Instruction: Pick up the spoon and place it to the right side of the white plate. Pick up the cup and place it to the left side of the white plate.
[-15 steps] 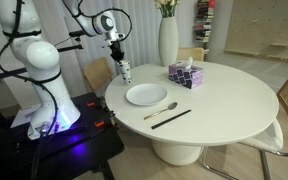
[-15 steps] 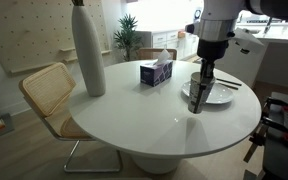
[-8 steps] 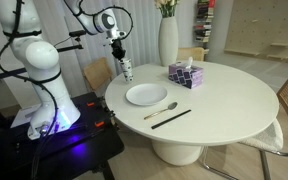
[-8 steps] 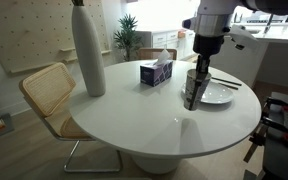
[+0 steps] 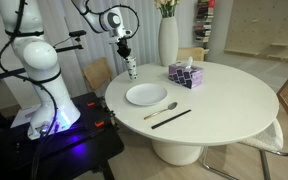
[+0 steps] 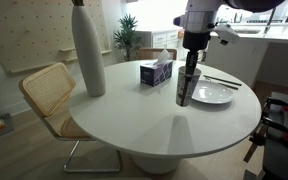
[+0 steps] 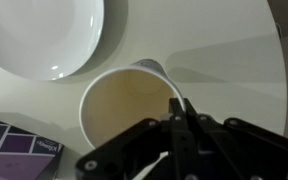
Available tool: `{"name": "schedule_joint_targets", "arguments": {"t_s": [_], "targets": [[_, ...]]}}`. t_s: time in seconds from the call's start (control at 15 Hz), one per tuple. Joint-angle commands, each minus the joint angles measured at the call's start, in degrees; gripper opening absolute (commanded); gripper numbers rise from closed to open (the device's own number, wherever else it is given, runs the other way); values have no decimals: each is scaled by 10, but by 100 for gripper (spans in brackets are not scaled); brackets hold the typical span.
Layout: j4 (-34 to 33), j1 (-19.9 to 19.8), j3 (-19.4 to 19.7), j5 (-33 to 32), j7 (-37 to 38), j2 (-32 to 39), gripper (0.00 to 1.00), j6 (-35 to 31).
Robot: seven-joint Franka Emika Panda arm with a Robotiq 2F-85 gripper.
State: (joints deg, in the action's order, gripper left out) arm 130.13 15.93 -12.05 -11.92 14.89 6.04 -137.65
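Cup [image 6: 186,90] and gripper [image 6: 190,68] have shifted sideways since a second ago, off the white plate's [image 6: 218,96] edge and a little nearer the purple tissue box [image 6: 156,73]; nothing else on the table [image 5: 219,95] has changed place. Gripper state: pressed together on the cup's wall at the rim, one finger inside and one outside, as the wrist view shows. Cup hangs straight below the hand, upright and clear of the tabletop, with its shadow on the surface beneath it. Plate sits just beside the held cup; tissue box is near on the other side; the tall vase [image 6: 88,55] stands well beyond it. Spoon [image 5: 162,108] lies flat on the far side of the plate from the hand, just off the rim, with the black stick [image 5: 171,118] just past it. Progress, as I judge it: spoon half looks done, since it already rests beside the plate opposite the cup. Cup half is under way, picked up and carried but not yet set down. Left to do: lower it onto bare table beside the plate, release, pull away.
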Motion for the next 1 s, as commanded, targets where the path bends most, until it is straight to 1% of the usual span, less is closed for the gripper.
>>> {"name": "schedule_joint_targets", "arguments": {"t_s": [0.0,0.13,0.67,0.93], "targets": [[-41,-10,1,24,-25,32,1,23],[-53,-11,2,28,-28,43,1,31],[-95,-11,7,39,-17,69,1,102],[-106,-13,9,52,-21,76,1,119]]}}
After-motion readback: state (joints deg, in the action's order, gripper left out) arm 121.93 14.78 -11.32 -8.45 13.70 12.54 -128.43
